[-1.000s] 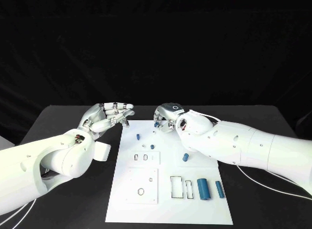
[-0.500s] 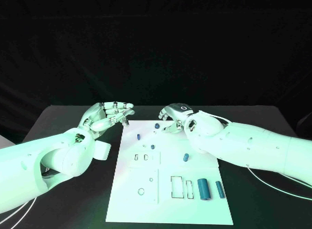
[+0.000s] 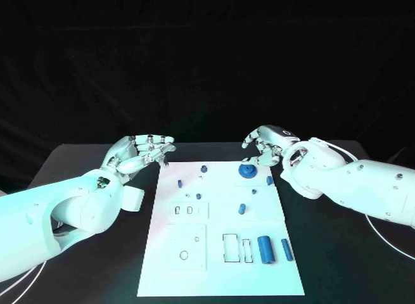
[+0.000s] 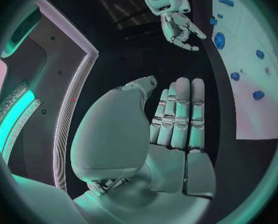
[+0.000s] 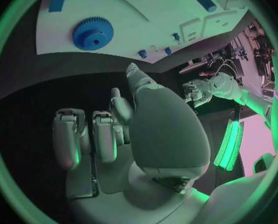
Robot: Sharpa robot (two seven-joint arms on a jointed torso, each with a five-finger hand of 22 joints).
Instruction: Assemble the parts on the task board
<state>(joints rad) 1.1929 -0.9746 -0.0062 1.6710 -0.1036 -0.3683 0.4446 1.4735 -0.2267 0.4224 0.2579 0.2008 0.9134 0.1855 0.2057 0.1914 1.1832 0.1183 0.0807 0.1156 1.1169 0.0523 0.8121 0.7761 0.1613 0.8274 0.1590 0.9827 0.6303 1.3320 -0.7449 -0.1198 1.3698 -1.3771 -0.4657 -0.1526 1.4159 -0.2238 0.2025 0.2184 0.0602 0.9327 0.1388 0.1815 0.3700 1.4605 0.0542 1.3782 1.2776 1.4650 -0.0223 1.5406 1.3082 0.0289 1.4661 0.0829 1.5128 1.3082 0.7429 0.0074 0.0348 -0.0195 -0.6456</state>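
Head view: black bench (image 3: pixel 89 166) against a dark backdrop, white task board (image 3: pixel 217 272) at centre. Blue gear (image 3: pixel 246 170) lies near its far edge; small blue parts (image 3: pixel 265 248) scattered across it. Left hand (image 3: pixel 139 154) and right hand (image 3: pixel 267 143) hover, fingers loosely curled, empty.

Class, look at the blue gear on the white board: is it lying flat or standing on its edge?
Lying flat. The blue gear shows its round toothed face and centre hole upward on the task board, free of the right hand.

Blue gear (image 5: pixel 93 33) near empty right hand (image 5: pixel 123 134)
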